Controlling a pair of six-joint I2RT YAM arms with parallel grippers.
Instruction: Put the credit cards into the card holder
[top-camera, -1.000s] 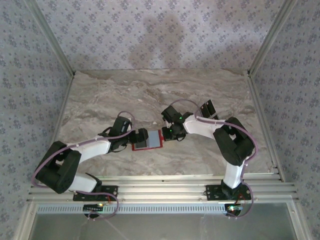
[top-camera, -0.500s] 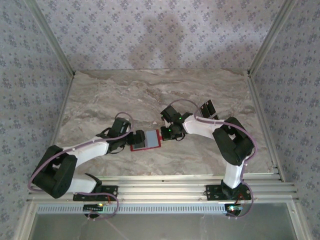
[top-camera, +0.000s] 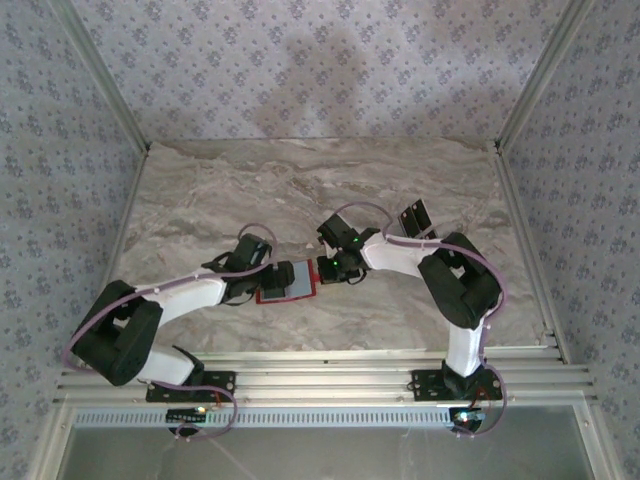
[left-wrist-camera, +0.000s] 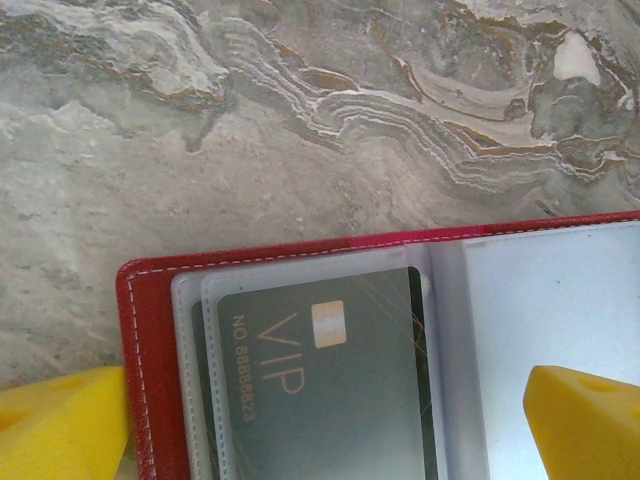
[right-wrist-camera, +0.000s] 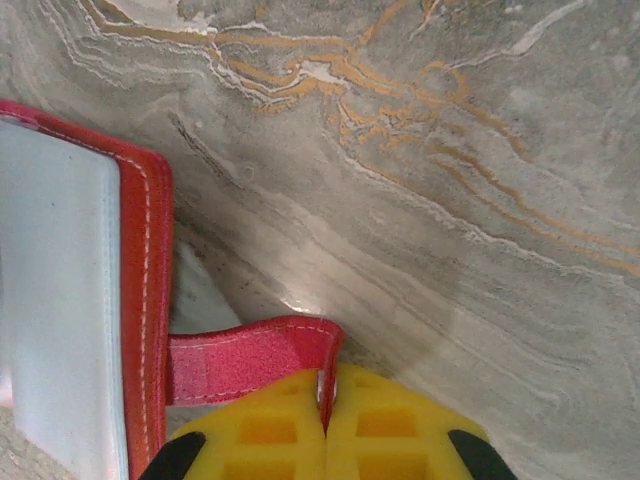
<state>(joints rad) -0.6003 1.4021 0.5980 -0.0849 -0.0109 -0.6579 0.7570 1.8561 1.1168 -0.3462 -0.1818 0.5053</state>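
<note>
Red stitched material is lying spread open on the marble-patterned table (top-camera: 420, 170): it is the card holder (top-camera: 290, 285), sitting toward the front edge, right between the two arms. Flowered wallpaper (top-camera: 300, 60) is closing the table in on three sides, and bare metal rails (top-camera: 330, 365) are running along the near edge where the arm bases are bolted. A small dark object (top-camera: 413, 217) is sitting just behind the right arm's forearm, too small for me to make out. Inside the holder, clear plastic sleeves (left-wrist-camera: 190, 330) are showing. A grey card (left-wrist-camera: 330, 390) printed with VIP and a gold chip is lying tucked into the front sleeve on one page, while the facing page is showing pale grey. The left arm is reaching in low from the left with its elbow bent. The left gripper (left-wrist-camera: 325, 425) is hanging over the open holder with its yellow fingertips (left-wrist-camera: 60, 425) standing wide apart, one by the red outer edge and the other over the pale page. I cannot tell whether they are touching it. The right arm is folding back on itself, elbow jutting out to the right and wrist pointing left. The right gripper (right-wrist-camera: 325, 420) is pinching its yellow fingers tight together on the small red tab (right-wrist-camera: 250, 355) sticking out from the holder's edge.
</note>
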